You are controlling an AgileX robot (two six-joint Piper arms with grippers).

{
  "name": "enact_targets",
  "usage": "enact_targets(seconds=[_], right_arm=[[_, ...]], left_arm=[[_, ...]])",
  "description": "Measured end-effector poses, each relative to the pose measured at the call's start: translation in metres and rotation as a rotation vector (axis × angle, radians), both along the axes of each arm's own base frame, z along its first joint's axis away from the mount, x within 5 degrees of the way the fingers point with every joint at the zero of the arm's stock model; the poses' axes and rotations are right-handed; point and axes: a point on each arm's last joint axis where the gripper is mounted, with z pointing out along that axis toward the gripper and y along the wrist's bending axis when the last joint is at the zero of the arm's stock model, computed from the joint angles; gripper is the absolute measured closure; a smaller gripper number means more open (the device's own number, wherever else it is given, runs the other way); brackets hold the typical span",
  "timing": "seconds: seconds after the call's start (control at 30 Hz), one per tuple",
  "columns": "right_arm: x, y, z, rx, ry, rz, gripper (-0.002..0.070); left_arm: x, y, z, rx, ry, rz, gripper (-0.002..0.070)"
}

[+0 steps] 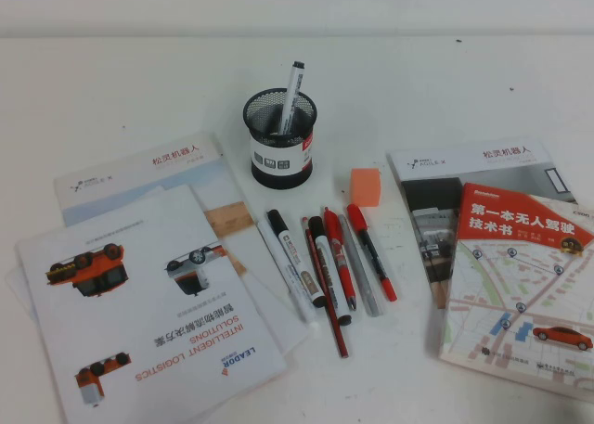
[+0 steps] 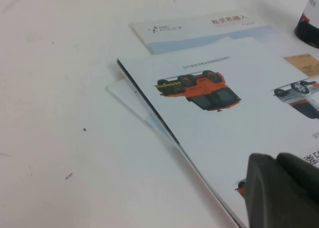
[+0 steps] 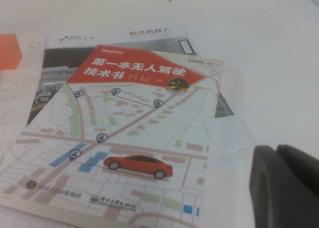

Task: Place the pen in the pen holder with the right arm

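The pen, red-capped with a thin black barrel, lies on the white counter at the 3 o'clock edge of a fan of markers. The mesh pen holder stands at 11 o'clock from it, one marker upright inside. An orange block sits just above the pen's cap. The right gripper is out of the high view; so is the left gripper. I cannot tell how either's jaws stand.

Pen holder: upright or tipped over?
Upright: the pen holder stands on its base, rim up. Both grippers are out of the high view.
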Motion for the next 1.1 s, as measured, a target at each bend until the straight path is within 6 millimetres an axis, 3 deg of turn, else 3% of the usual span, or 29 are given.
enact_targets(seconds=[1.1], right_arm=[[0.0000,0.0000,0.0000,0.000,0.000,0.000,0.0696]], left_arm=[[-0.0001,-0.0005,0.0000,-0.013,0.002,-0.001,0.0678]])
